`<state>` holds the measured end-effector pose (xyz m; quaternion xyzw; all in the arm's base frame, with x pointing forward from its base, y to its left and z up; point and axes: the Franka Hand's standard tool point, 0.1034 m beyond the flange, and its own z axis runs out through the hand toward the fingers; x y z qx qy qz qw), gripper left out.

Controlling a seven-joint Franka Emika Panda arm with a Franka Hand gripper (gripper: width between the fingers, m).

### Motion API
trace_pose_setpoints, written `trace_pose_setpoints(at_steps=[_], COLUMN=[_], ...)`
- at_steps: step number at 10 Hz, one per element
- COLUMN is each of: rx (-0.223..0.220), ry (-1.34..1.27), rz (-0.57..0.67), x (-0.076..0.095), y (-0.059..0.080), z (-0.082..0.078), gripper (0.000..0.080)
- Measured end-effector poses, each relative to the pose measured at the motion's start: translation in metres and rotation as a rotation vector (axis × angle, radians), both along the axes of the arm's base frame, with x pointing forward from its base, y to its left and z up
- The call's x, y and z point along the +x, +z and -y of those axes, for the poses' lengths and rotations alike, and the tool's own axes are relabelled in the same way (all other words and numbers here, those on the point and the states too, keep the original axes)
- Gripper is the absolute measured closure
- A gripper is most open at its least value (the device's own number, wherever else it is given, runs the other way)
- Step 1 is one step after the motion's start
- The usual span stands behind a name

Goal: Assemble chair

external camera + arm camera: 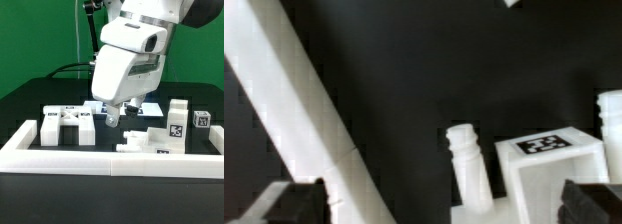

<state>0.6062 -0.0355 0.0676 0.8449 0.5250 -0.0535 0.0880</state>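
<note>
**A:** Where do the chair parts lie?

**B:** Loose on the black table (25, 110), inside the low white border wall (100, 160). Take the gripper (107, 120) as the middle of the dial in the exterior view. The bracket-like piece (70, 125) sits at nine o'clock and the tagged post (178, 120) at three. A small tagged cube (201, 120) is just beyond the post, and the low blocks (150, 142) are at about four.

**A:** Which way do they run?

**B:** The bracket-like piece lies flat, its long axis nine to three. The tagged post stands upright, axis twelve to six, with its tag facing the camera. A flat slab (152, 105) lies at about twelve o'clock, partly behind the arm.

**A:** And the arm?

**B:** The arm (135, 50) hangs in from twelve o'clock. Its wrist is tilted and its fingers point down at the table, between the bracket-like piece and the low blocks.

**A:** Holding anything?

**B:** No. The wrist view shows the fingers (295, 205) spread wide with nothing gripped. Beyond them stand a slim post (468, 165) and a tagged block (555, 160), just beside each other.
</note>
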Motion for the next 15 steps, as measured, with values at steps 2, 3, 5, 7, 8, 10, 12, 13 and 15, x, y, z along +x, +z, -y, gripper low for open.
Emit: trace_pose_setpoints(at_steps=[2, 3, 5, 7, 8, 10, 12, 13, 15], rx=[-0.003, -0.004, -0.006, -0.009, -0.009, -0.024, -0.035, -0.035, -0.034], ry=[0.02, 0.022, 0.017, 0.013, 0.01, 0.02, 0.122, 0.175, 0.147], rz=[-0.012, -0.022, -0.015, 0.011, 0.009, 0.099, 0.081, 0.068, 0.073], x=[-0.001, 0.0, 0.0, 0.003, 0.001, 0.007, 0.008, 0.007, 0.007], y=[0.0, 0.001, 0.001, 0.001, -0.001, -0.004, -0.004, -0.005, -0.005], z=[-0.001, -0.001, 0.0, -0.001, 0.001, -0.008, -0.015, -0.016, -0.015], gripper=[0.0151, 0.0151, 0.0151, 0.0151, 0.0151, 0.0151, 0.0151, 0.0151, 0.0151])
